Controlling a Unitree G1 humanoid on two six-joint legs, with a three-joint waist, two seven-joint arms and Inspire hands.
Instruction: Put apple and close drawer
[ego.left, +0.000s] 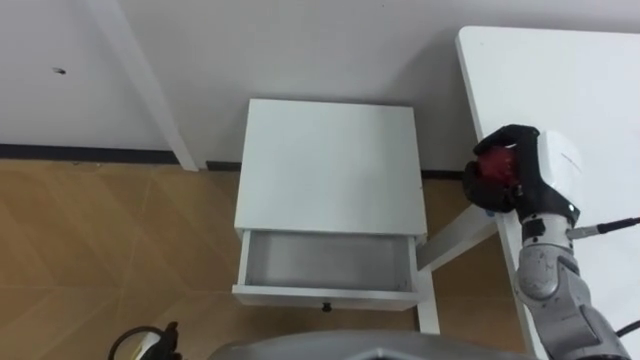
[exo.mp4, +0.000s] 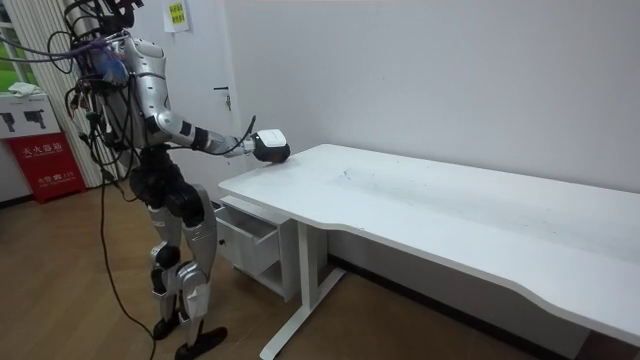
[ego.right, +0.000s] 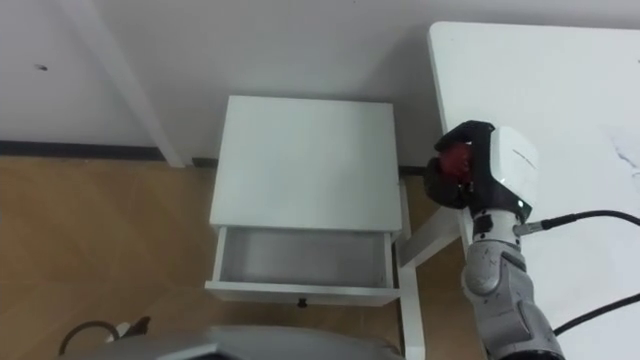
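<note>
At the right of the frame I see my right hand (ego.left: 530, 175), its fingers curled round the red apple (ego.left: 495, 162). The apple sits inside that grip, on the side facing the cabinet. Hand and apple hang over the left edge of the white table (ego.left: 570, 80). At centre, the small white cabinet (ego.left: 330, 165) has its drawer (ego.left: 325, 296) open, lower left of the apple and well apart from it. In the room view I stand beside the cabinet at the table's end.
</note>
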